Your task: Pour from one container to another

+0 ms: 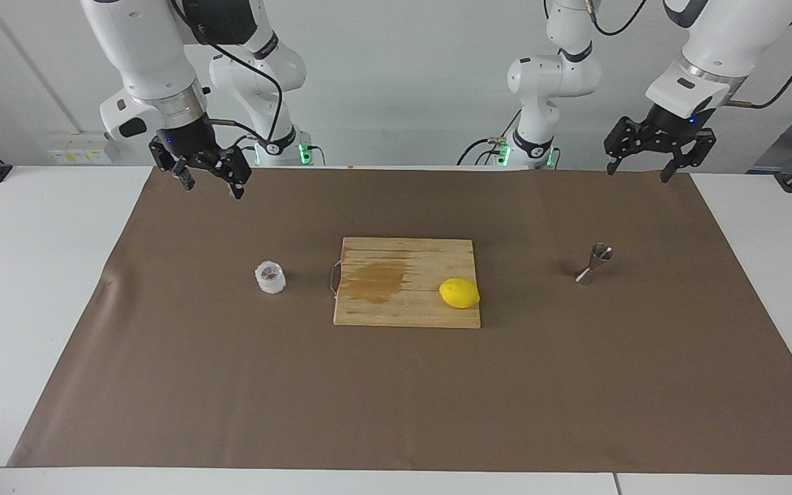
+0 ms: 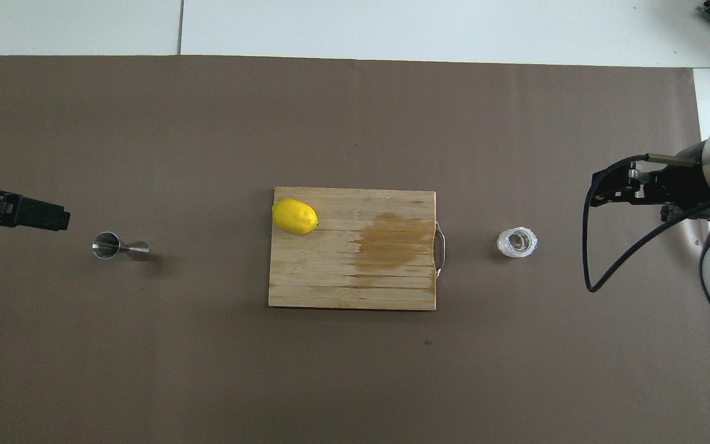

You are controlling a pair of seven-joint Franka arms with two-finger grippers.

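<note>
Brown mat (image 1: 396,385) is covering the worktop (image 1: 31,289), both arms waiting raised with nothing in their jaws.

Wooden cutting board (image 1: 396,302) is lying at the mat's middle, with a darker patch on its surface and a yellow lemon (image 1: 459,293) sitting on its corner toward the left arm's end. Beside the board, toward the right arm's end, the clear glass cup (image 1: 270,277) is standing upright on the mat. Well apart, toward the left arm's end, the metal jigger (image 1: 596,262) is standing upright too. Right gripper (image 1: 210,180) is hanging over its own end of the mat, jaws spread wide and holding nothing. Left gripper (image 1: 643,168) is hanging likewise over its own end, jaws wide and bare.
</note>
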